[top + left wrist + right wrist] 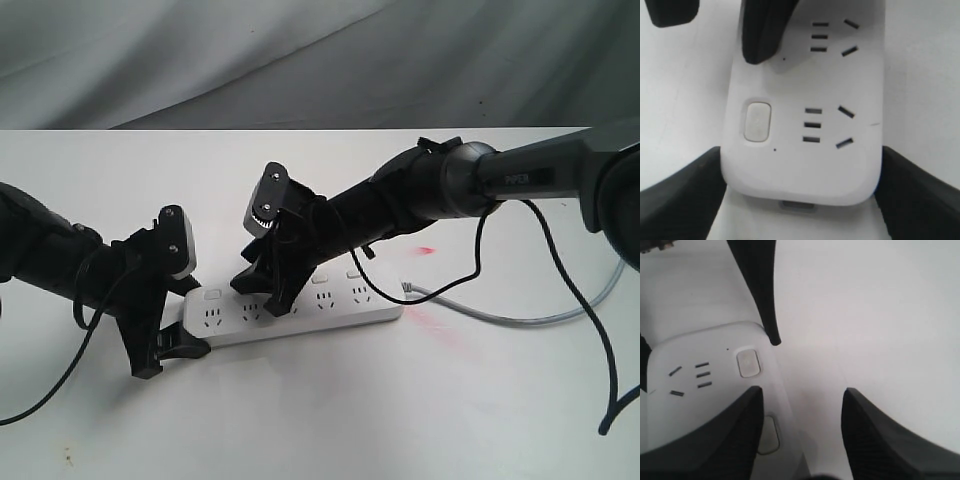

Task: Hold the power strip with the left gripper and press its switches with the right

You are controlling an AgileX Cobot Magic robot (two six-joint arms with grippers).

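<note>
The white power strip lies on the table, its grey cord trailing right. My left gripper is shut on the strip's left end; in the left wrist view its black fingers press both long sides of the power strip. The end switch is uncovered. My right gripper stands open over the strip. One of its fingers rests on the strip at the second switch, which is partly hidden; the other hangs past the edge. The right gripper holds nothing.
The white table carries two faint red light spots right of the strip. Black cables loop down from the right arm, and another runs from the left arm. Grey cloth hangs behind.
</note>
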